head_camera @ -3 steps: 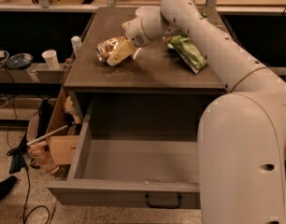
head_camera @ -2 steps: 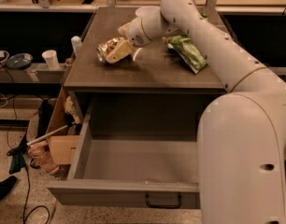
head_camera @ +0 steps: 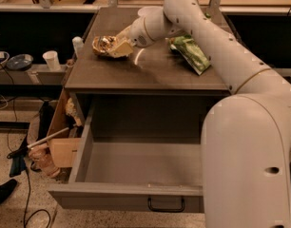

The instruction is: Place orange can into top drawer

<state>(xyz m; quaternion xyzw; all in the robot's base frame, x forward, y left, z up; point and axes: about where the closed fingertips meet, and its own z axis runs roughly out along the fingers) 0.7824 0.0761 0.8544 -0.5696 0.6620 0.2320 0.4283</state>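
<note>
Change since earlier frame: jaws have partly closed and the orange can (head_camera: 103, 45) has shifted a little toward the table's left edge; everything else unchanged.
Landmark: table (head_camera: 150, 72), dark flat top, used for all places below.
Gripper position: over the table's left-rear part, reaching in from the table's right side, wrist angled down and to the left.
Jaws: pale fingers (head_camera: 122, 45) closing on the right end of the orange can; no gap visible between fingers and can.
Orange can: between the gripper's closing fingers, lying on its side at the table's left-rear part, close above or on the top (cannot tell which); mottled orange-gold body.
Top drawer (head_camera: 126, 194): pulled fully out from under the table's front edge, grey interior bare, can not in it.
Drawer handle (head_camera: 165, 204): black, centred on the front panel, below the table's front.
Green bag (head_camera: 194, 56): flat on the table's right-rear part, well apart from the can, partly under the arm (head_camera: 221, 46).
White cup (head_camera: 51, 61): on a lower shelf left of the table.
Cardboard box (head_camera: 64, 151): on the floor against the table's left side.
</note>
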